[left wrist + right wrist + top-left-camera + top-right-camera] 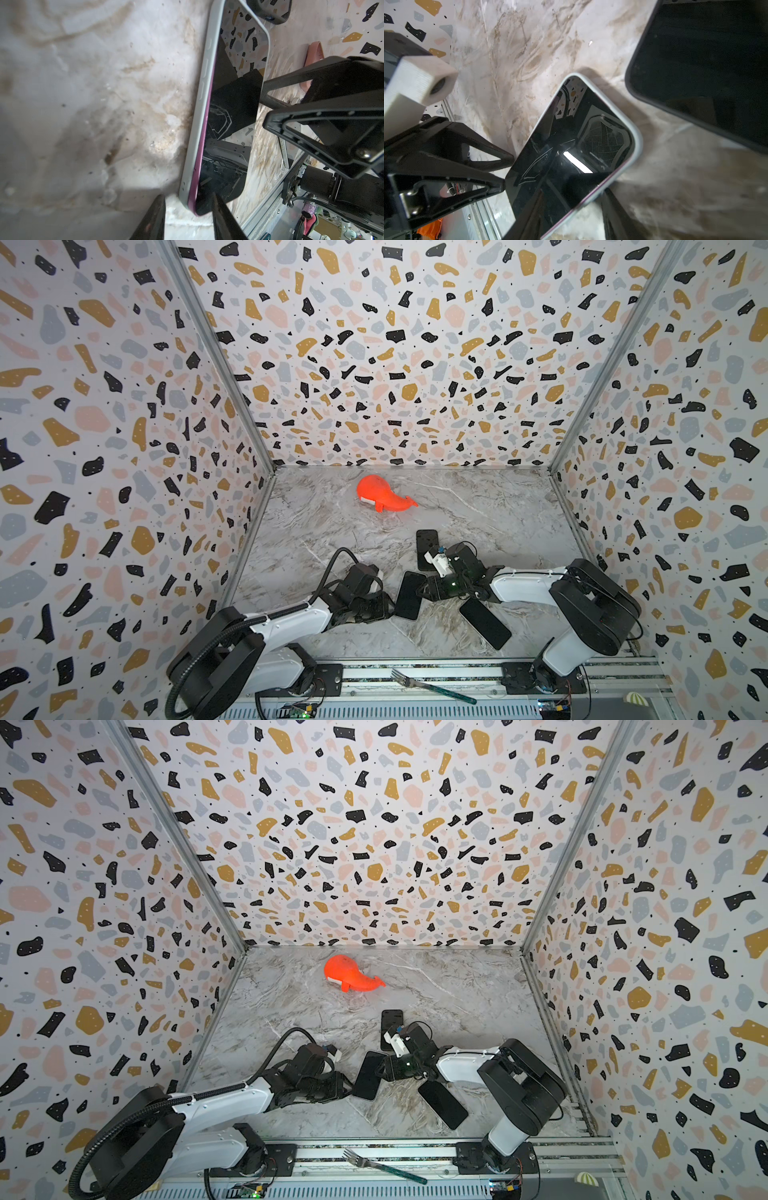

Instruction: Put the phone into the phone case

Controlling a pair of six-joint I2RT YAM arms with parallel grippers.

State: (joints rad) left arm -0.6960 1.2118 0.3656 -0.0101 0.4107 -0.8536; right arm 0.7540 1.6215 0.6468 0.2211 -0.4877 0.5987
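Note:
In both top views the phone (pixel 409 595) (pixel 369 1075) lies screen up on the marble table between my two grippers. The left wrist view shows its dark screen (pixel 232 104) inside a grey phone case (pixel 199 116), with a purple phone edge standing above the case rim along one long side. My left gripper (pixel 189 201) (pixel 390 610) is open, its fingers straddling a near corner. My right gripper (pixel 573 199) (pixel 424 589) is open at the opposite long side of the phone (pixel 560 145). One of its fingers is over the screen, the other outside the case rim (pixel 636 145).
A second black phone-sized slab (pixel 484 622) lies toward the front right, and a third (pixel 427 543) lies just behind the right gripper. An orange whale toy (pixel 382 497) sits near the back. A fork (pixel 432 686) lies on the front rail. Patterned walls enclose three sides.

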